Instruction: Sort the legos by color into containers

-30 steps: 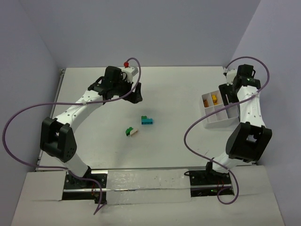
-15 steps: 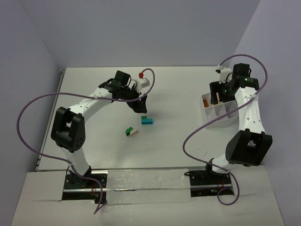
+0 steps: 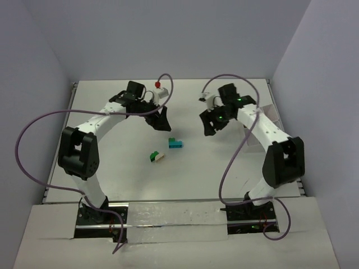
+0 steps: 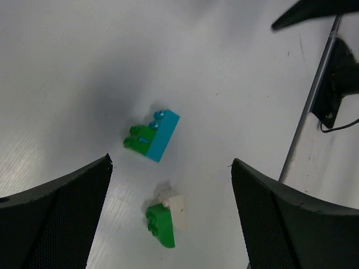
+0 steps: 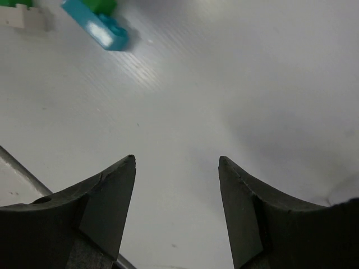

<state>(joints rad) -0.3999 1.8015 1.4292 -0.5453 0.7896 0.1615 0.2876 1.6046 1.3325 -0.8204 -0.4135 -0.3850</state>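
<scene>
Right gripper [image 3: 211,124], swung in to centre, half-open, empty; my left gripper [image 4: 171,162] wide, empty over teal-green legos [image 4: 154,136]: picking step, I judge; next I lower and close

A white worktop [image 3: 112,168] spreads beneath the left hand [image 3: 165,121] and right hand [image 3: 208,125]. Pale lilac walls [image 3: 168,39] stand beyond and beside them. Behind them, a metal rail [image 3: 174,203] lines the worktop's edge.
</scene>
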